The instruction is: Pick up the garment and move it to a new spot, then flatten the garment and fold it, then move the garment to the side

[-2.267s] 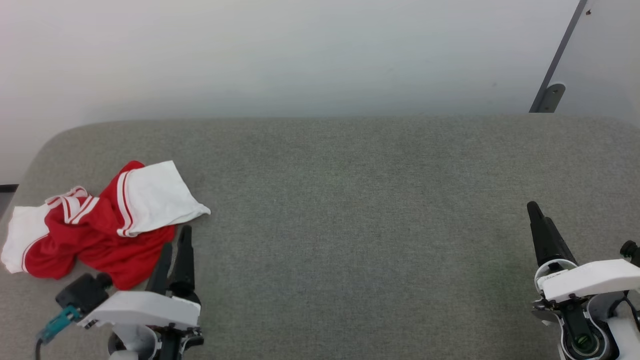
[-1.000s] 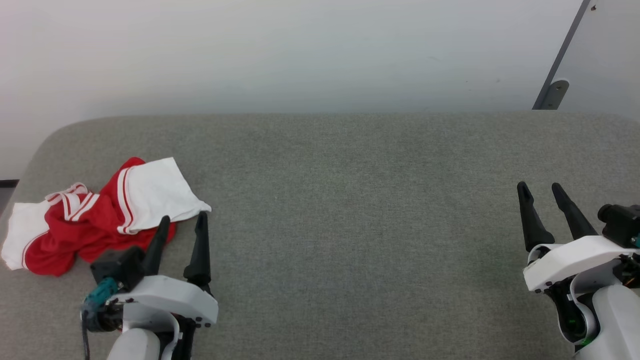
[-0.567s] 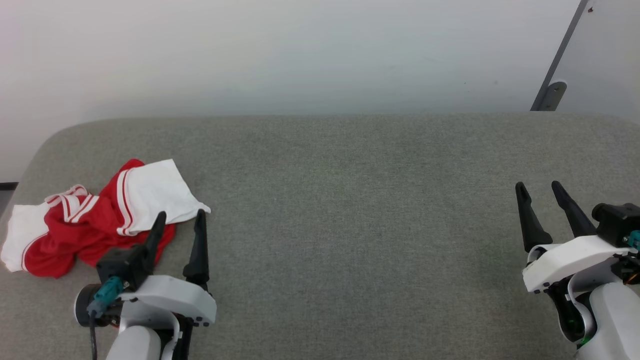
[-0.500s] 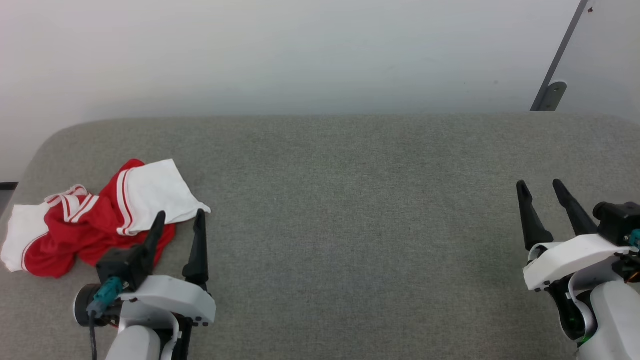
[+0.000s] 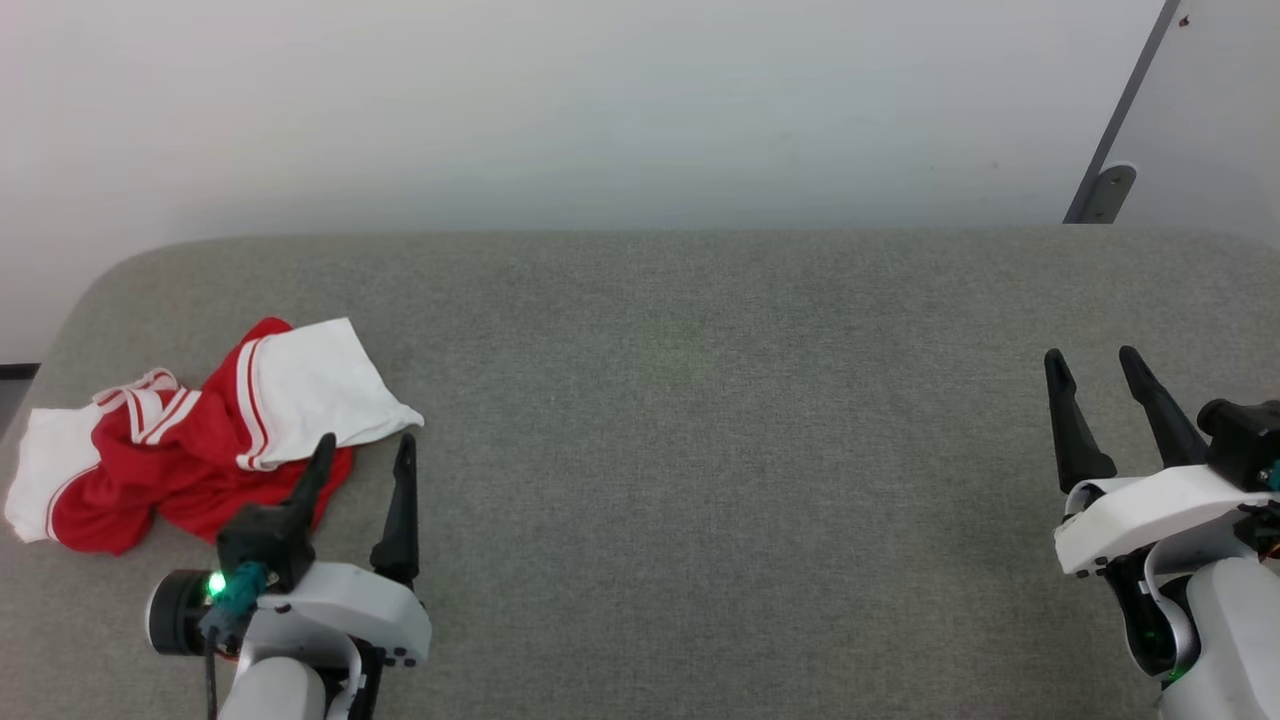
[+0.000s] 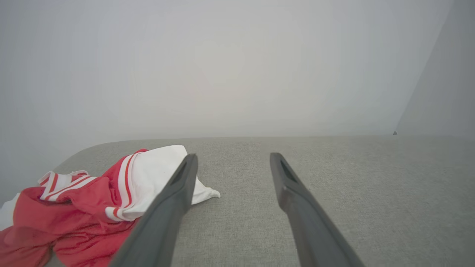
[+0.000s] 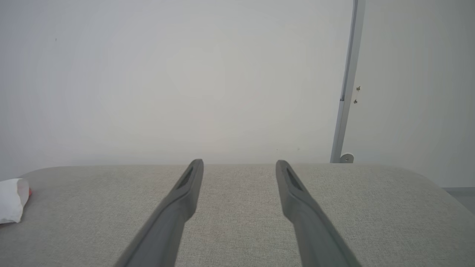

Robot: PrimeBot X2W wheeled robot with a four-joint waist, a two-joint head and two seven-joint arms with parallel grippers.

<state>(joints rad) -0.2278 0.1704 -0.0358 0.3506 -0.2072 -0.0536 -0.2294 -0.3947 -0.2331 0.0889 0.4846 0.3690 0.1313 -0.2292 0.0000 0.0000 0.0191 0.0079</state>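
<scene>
left claw (image 5: 365, 442): open, empty; garment (image 5: 200, 440) bunched just left of its tips
right claw (image 5: 1091, 354): open, empty, well apart from garment
risk: pinch catches only 1 loose sleeve, so the rest drags on counter (image 5: 700, 450)

— What are you seeing along your fingers?
— My left gripper (image 6: 233, 156) is standing spread wide, with the grey cushioned surface (image 6: 371, 193) showing through the gap.
— And the garment (image 6: 74, 207)?
— It is lying crumpled on that surface, left of my view, red cloth with a white sleeve (image 6: 156, 174) draping over it. One finger (image 6: 167, 211) is crossing in front of the sleeve's edge. A pale wall (image 6: 222, 74) is rising behind.
</scene>
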